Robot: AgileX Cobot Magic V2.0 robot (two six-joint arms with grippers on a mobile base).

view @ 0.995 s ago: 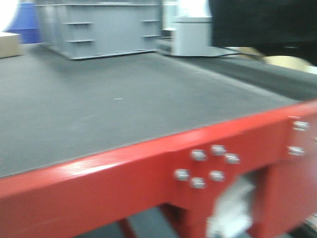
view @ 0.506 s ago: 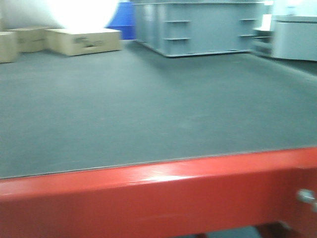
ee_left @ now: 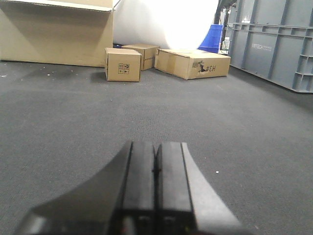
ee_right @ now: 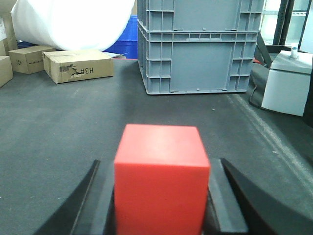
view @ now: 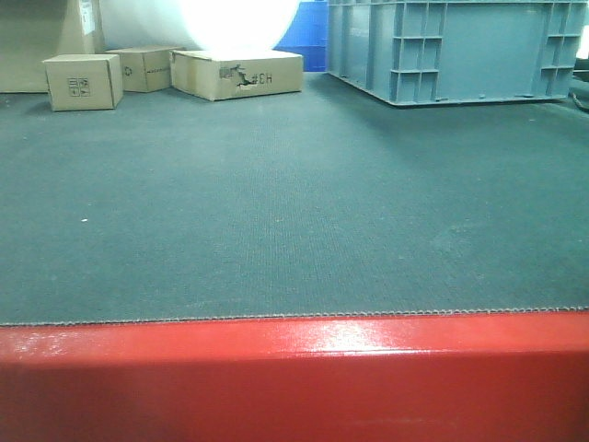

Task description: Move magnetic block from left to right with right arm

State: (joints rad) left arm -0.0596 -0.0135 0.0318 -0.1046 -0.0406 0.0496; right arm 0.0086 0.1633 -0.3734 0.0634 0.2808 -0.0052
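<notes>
So the magnetic block (ee_right: 161, 166) is right between the fingers (ee_right: 90, 205) of my right tool (ee_right: 160, 200). It's red, plain and square-edged, and it fills the near middle of the right wrist view. Both fingers are pressed against its left and right sides, so I'd call that tool clamped on the block. Can't tell whether the block's bottom touches the tabletop (ee_right: 58, 142) or hangs just off it, because the lower edge is cut off by the frame. The tabletop is a dark grey textured mat, and the front view shows its glossy red front edge (view: 294, 378) along the near side. Far behind the block and a bit to the right stands a big grey plastic crate (ee_right: 195, 49), with a blue bin (ee_right: 128, 34) tucked just to its left. Far left there's a flat cardboard box (ee_right: 78, 66) with a torn patch and printed letters, and a bulky white roll (ee_right: 68, 19) shows above it in the view. A few small cardboard boxes (view: 83, 81) sit further left. Off at the right is a white container (ee_right: 288, 83). My left tool (ee_left: 155, 161) is closed, its two black pads (ee_left: 139, 181) flat against each other. It sits low over the mat, pointing toward the boxes and a large cardboard carton (ee_left: 58, 34) at far left.
</notes>
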